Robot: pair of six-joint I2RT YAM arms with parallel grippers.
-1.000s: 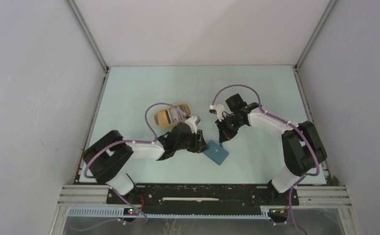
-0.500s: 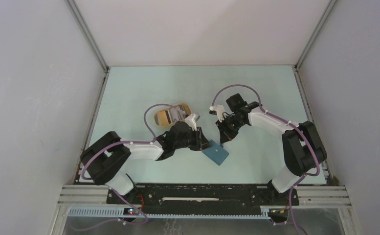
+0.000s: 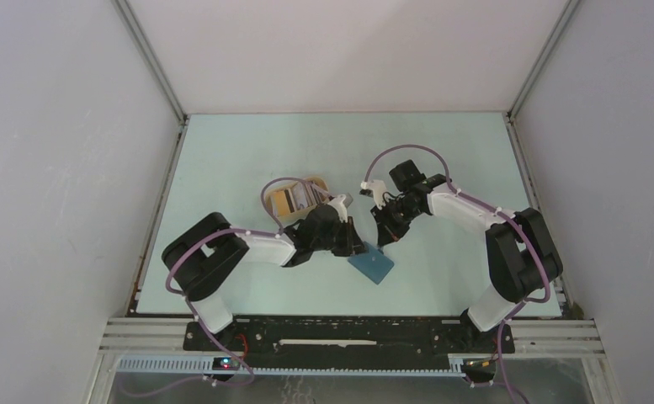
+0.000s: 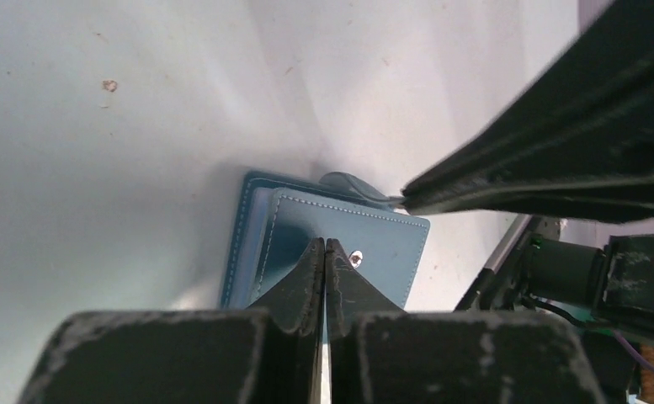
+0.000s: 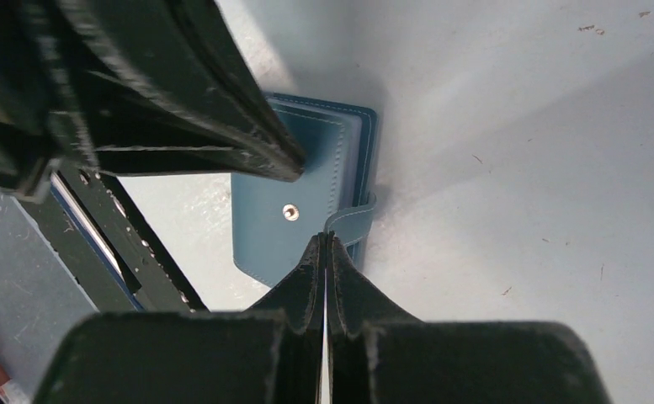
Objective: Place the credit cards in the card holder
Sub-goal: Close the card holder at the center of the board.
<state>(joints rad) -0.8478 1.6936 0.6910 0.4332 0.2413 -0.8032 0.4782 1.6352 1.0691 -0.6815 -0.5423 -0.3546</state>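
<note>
Looking down from overhead, I am seeing the card holder [image 3: 372, 266] lying folded on the table [image 3: 247, 151], toward six o'clock from the table's middle and turned so one corner is pointing at the near edge. The left gripper [image 3: 358, 247] is sitting at its ten o'clock corner and the right gripper [image 3: 384, 241] at its twelve o'clock edge, the two near each other but apart.

Through the left wrist camera, the left gripper's fingers are pressing together with only a hairline between them. Their tips are lying over the cover [image 4: 390, 244], just beside the bare snap button [image 4: 356, 258]. I am not able to tell whether they are pinching the cover's edge or only touching it.

Through the right wrist camera, the right gripper's fingers are likewise closed tight. The strap [image 5: 353, 220] is curling up from the card holder's edge and meeting their tips. Whether it is caught between them I cannot tell.

The credit cards [image 3: 302, 196] are standing in the tan tray [image 3: 316, 180], at ten o'clock from the card holder, beyond the left gripper's wrist and apart from the card holder.
</note>
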